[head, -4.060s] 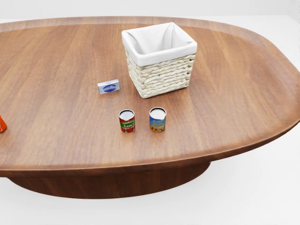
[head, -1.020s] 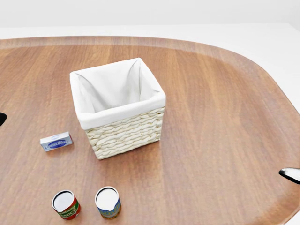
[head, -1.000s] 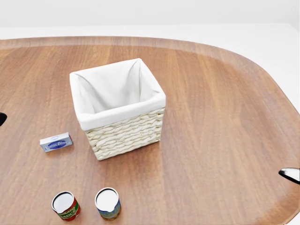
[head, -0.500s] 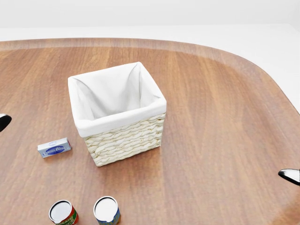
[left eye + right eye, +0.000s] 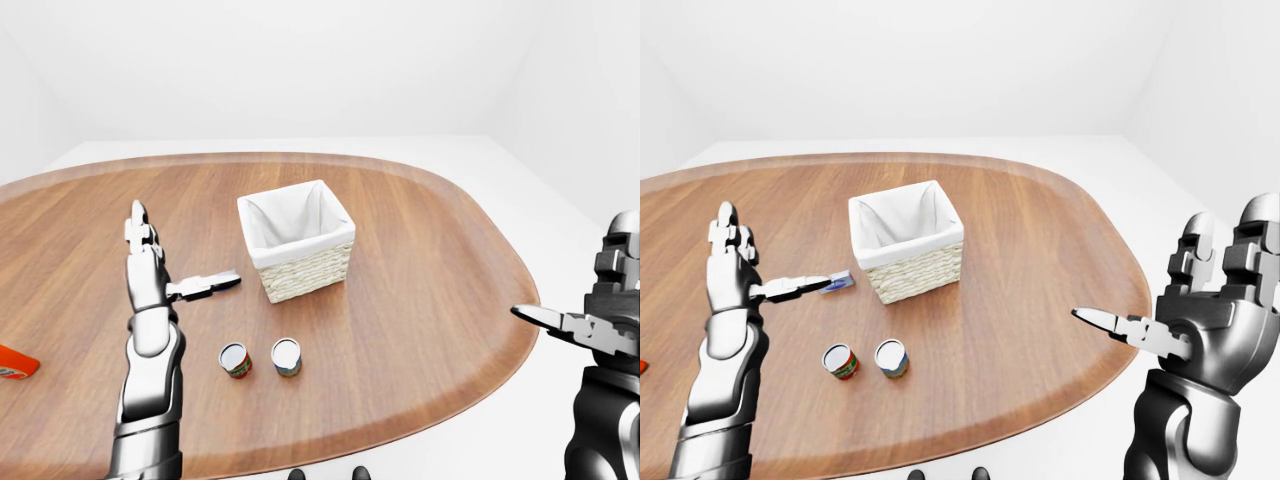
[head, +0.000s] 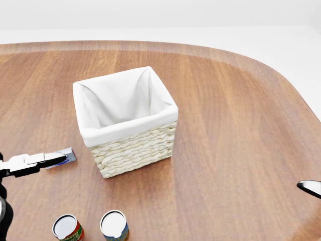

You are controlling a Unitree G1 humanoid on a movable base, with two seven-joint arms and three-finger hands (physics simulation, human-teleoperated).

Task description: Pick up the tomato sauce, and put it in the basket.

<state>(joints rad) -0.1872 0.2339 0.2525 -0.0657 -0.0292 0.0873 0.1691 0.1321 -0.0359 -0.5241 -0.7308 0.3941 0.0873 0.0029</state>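
The tomato sauce can [image 5: 235, 360], red with a silver top, stands upright on the wooden table, just left of a blue-and-yellow can [image 5: 286, 357]. The white-lined wicker basket [image 5: 300, 275] sits above and to the right of both cans in the left-eye view and holds nothing I can see. My left hand [image 5: 175, 258] is raised and open, up and left of the red can, fingers pointing up and thumb pointing right. My right hand [image 5: 1165, 265] is open beyond the table's right edge, holding nothing.
A small blue-and-white box [image 5: 843, 281] lies left of the basket, partly behind my left thumb [image 6: 35, 161]. An orange item [image 5: 15, 365] lies at the far left. The table's curved edge [image 5: 440, 400] runs along the bottom and right.
Over four seconds the camera moved in toward the basket and the whole picture shifted. In the last half second my left thumb came into the head view at lower left, across the small box.
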